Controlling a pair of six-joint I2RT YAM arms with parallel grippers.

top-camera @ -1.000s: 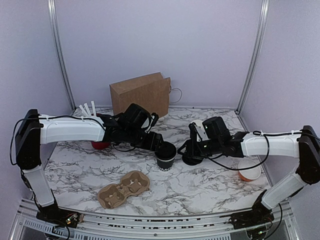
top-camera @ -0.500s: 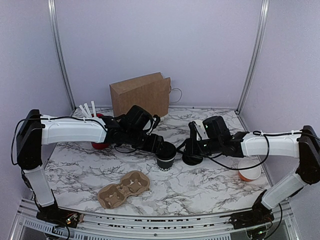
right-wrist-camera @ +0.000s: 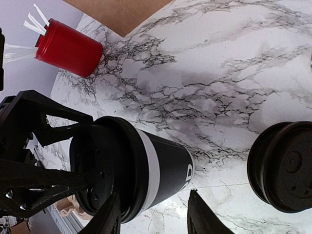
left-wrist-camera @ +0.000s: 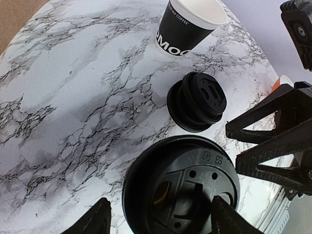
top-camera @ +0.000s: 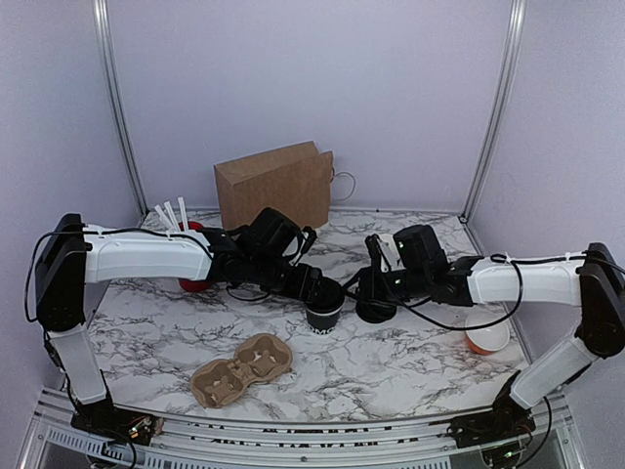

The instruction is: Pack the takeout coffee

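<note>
The takeout coffee, a small black paper cup with white print near its base and a round black plastic lid, stands mid-way across the marble table; the left gripper is spread wide over the lid, contact unclear; the right gripper, partly open and empty, hangs just beside the cup.

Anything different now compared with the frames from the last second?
Little. The right gripper edged slightly left, toward the takeout coffee. The left gripper, its fingers either side of the lid, crept slightly right. Nothing was visibly taken hold of or let go. The coffee, spare lids, cup carrier and paper bag stayed put.
</note>
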